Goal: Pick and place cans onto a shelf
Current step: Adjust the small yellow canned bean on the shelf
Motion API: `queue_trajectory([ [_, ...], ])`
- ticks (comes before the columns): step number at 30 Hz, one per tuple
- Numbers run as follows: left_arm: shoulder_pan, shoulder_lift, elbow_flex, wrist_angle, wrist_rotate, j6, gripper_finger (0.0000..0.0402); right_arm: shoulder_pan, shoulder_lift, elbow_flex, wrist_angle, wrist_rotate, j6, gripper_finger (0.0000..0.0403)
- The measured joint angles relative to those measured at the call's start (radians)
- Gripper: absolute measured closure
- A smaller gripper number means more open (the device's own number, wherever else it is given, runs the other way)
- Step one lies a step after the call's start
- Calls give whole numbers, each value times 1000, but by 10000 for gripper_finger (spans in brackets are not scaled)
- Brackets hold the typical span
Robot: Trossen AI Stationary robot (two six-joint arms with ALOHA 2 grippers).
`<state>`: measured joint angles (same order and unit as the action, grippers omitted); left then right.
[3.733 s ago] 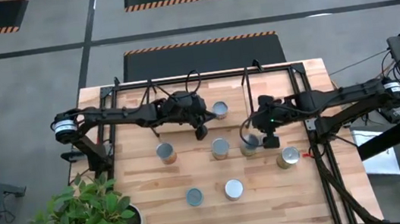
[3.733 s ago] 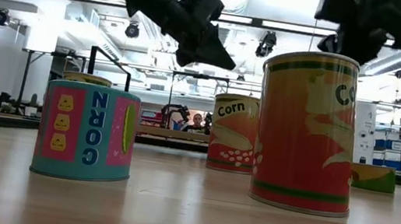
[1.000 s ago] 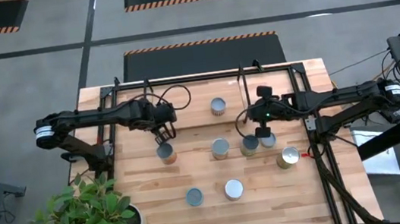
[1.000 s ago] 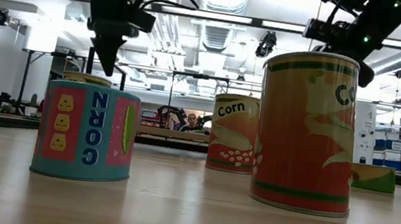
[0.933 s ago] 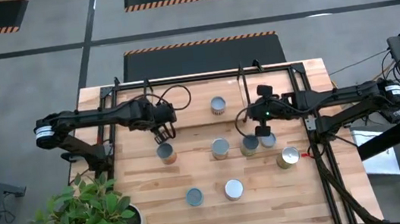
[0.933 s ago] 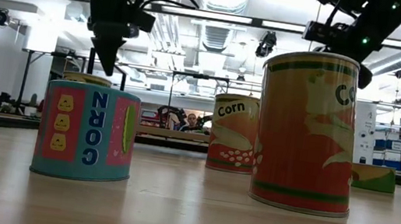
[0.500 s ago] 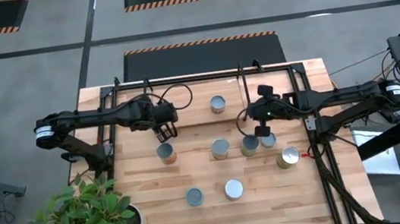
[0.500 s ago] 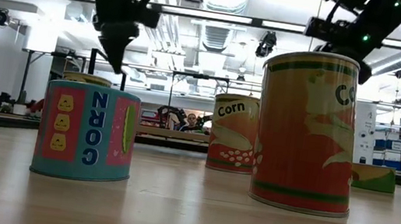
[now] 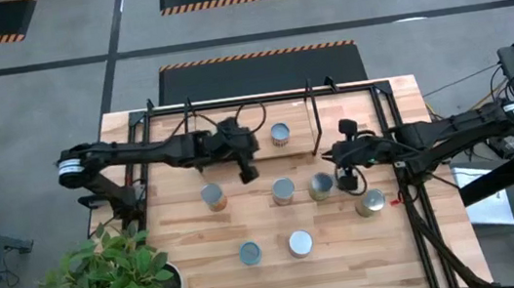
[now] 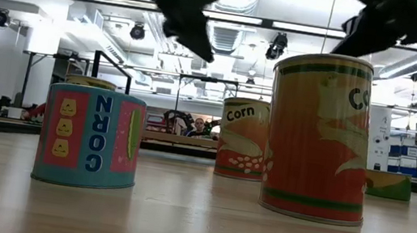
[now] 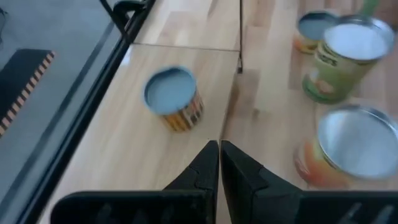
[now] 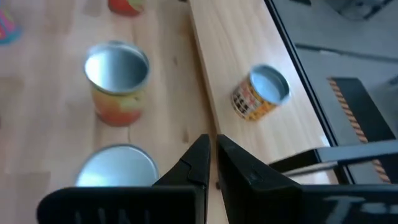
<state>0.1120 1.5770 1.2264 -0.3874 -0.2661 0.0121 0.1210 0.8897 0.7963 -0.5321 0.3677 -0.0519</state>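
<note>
One can (image 9: 280, 134) with a blue-grey top stands on the light board of the black-rod shelf (image 9: 234, 117) at the table's far side; it also shows in both wrist views (image 11: 173, 99) (image 12: 261, 92). Several more cans stand upright on the table, among them three in a row (image 9: 212, 197) (image 9: 283, 191) (image 9: 320, 186). My left gripper (image 9: 249, 174) (image 11: 219, 152) hangs shut above the table between the shelf can and that row, slanting down. My right gripper (image 9: 347, 184) (image 12: 211, 149) is shut in the air just right of the row's right can.
Other cans stand nearer the front (image 9: 250, 253) (image 9: 300, 244) and at the right (image 9: 370, 202). A potted plant (image 9: 107, 280) sits at the table's near left corner. An upright shelf rod (image 9: 314, 122) stands right of the shelf can. Black frame rails (image 9: 411, 194) run along the table's right side.
My left gripper has swung from above the row's left can toward the table's right, nearer the shelf can, rising a little and tipping from pointing straight down to a slant. My right gripper has drawn back toward the table's right and near edge and risen slightly. Both stayed shut.
</note>
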Motion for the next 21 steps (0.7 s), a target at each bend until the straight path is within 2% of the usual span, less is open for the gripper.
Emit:
queue_trajectory([
  [4,14,130,112,-40,-1,30,402,28,-39,-15,57,26,-24,385],
  [11,77,340,301,-269,-16,46,402,52,-119,-53,131,52,-64,385],
  [16,112,424,372,-289,-42,44,402,52,-162,-94,155,53,-95,385],
  [21,133,455,403,-285,-50,48,402,52,-187,-100,157,53,-103,385],
])
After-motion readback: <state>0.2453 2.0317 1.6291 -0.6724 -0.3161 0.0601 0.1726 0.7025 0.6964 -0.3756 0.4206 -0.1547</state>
